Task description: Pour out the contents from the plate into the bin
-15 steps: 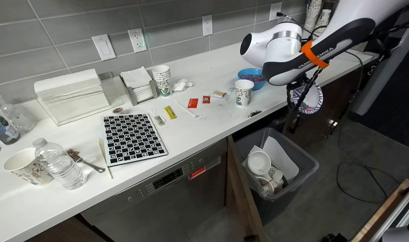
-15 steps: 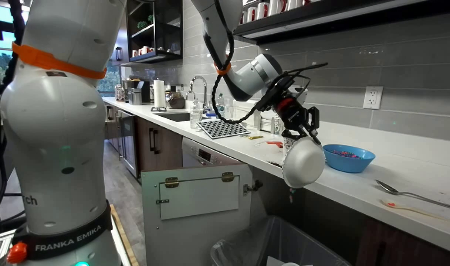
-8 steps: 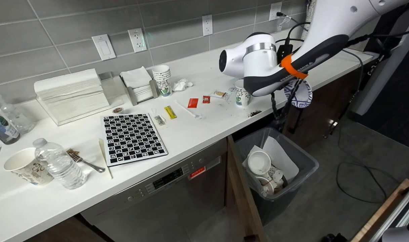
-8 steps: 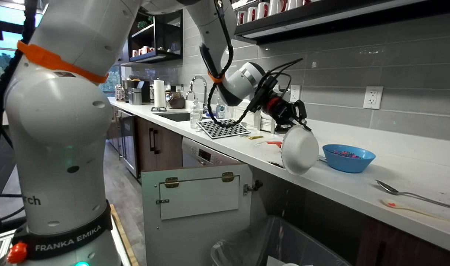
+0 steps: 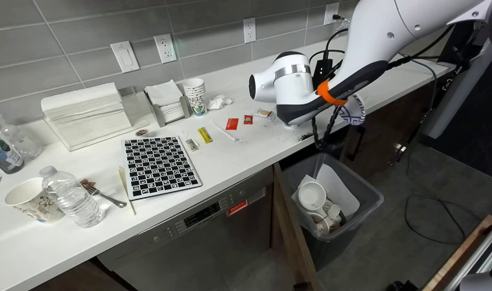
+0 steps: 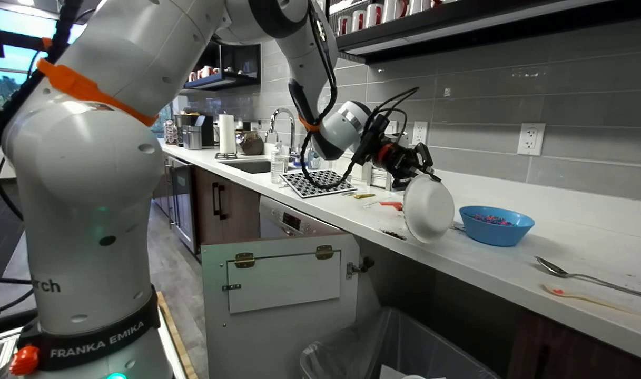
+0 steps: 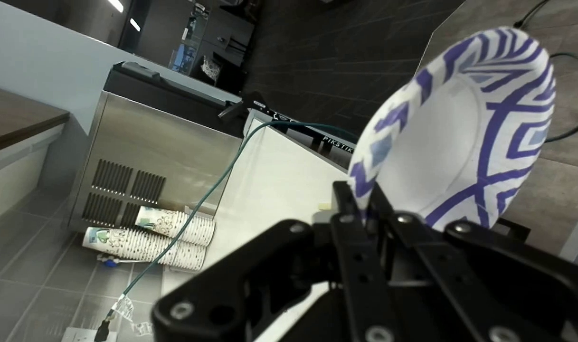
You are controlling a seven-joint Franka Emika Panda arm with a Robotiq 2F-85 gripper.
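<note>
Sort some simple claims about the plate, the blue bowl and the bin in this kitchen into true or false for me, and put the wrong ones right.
1. The jaws hold the plate by its rim. True.
2. The plate is level. False: it is tipped steeply.
3. The blue bowl has coloured bits in it. True.
4. The bin contains white rubbish. True.
5. The blue bowl is inside the bin. False: it stands on the counter.
6. The plate is full of coloured bits. False: none show on the visible part of its face.
</note>
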